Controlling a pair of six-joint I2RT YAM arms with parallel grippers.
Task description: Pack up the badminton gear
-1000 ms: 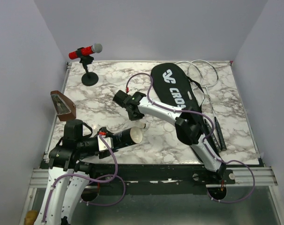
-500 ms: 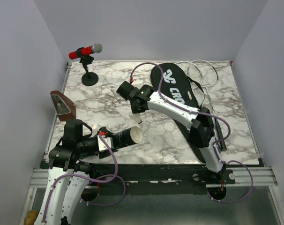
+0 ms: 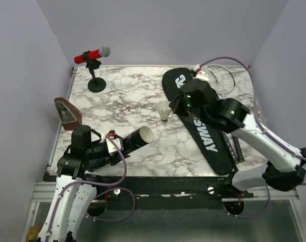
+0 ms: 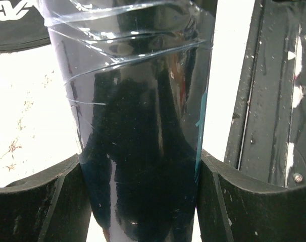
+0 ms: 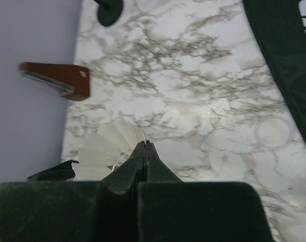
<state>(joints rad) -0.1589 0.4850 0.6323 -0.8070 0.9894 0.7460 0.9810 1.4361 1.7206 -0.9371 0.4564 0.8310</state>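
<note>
Tube axis: the black tube point(image 3: 134, 141) lies slanted, its long axis running from the near-left corner toward the middle; its open mouth points up and to the far right.
Tube place: it is held above the near-left part of the marble surface point(image 3: 122, 96), near the front edge.
Shuttlecock: the white shuttlecock point(image 3: 164, 110) hangs in the air beyond the tube's mouth, well apart from it; its feather skirt is the wide far end, and it narrows toward the near edge.
Bag and rackets: the black bag point(image 3: 209, 138) lies lengthwise on the right; the rackets point(image 3: 236, 143) lie just beside its right edge.
Left arm: your left arm is folded low at the near-left corner; the left pincer point(image 3: 111, 147) is clamped round the tube, one finger on each side.
Right arm: your right arm reaches in from the right, over the bag, raised high; the right pincer point(image 5: 145, 147) is pinched tight on the shuttlecock's feathers.
Change: half a second ago the shuttlecock hung closer to the tube's mouth; it now sits farther right and away; the tube's mouth has shifted slightly toward the far side.
</note>
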